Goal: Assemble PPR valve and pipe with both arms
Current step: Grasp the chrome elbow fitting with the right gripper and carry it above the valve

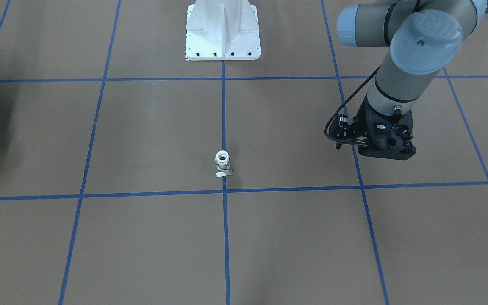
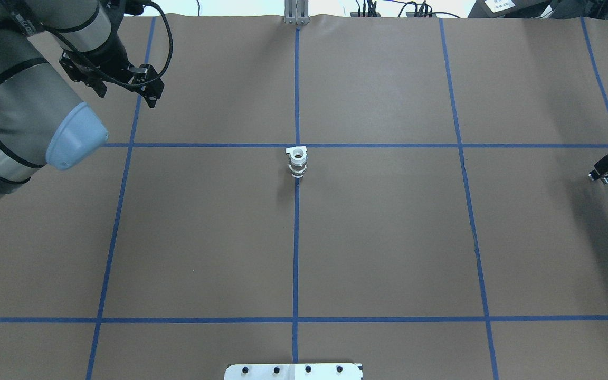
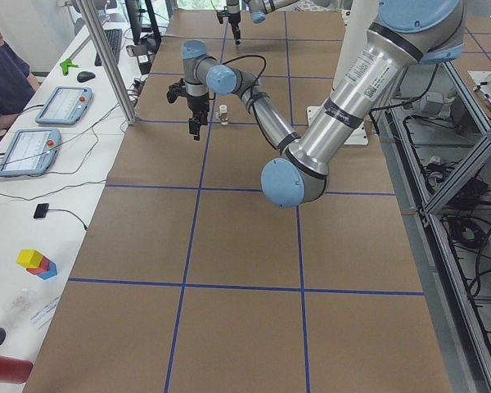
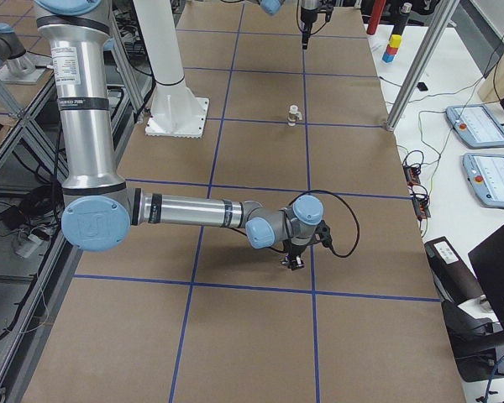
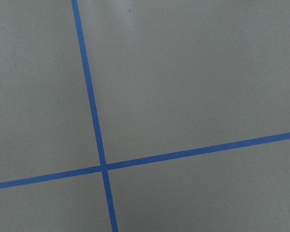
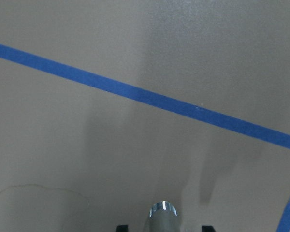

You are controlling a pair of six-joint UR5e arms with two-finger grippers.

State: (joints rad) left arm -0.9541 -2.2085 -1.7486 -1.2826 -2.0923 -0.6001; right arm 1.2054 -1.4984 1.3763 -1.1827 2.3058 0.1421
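The PPR valve (image 2: 296, 160) is a small white stub with a silvery tab at its foot. It stands upright on the blue centre line, and also shows in the front view (image 1: 223, 163). My right gripper (image 6: 164, 227) is closing on the pipe (image 6: 163, 212), a short silver tube that points down just above the paper. That gripper is far off at the table's right edge (image 2: 601, 177). My left gripper (image 2: 102, 87) hovers over the far left of the table, well away from the valve. It is empty, and its fingers do not reach into the left wrist view.
The white bolted pedestal (image 1: 223, 38) of the robot stands at the near middle edge of the table. Blue tape lines (image 5: 94, 121) divide the brown paper into squares. An operator and tablets (image 3: 61, 102) are at a side desk beyond the far edge.
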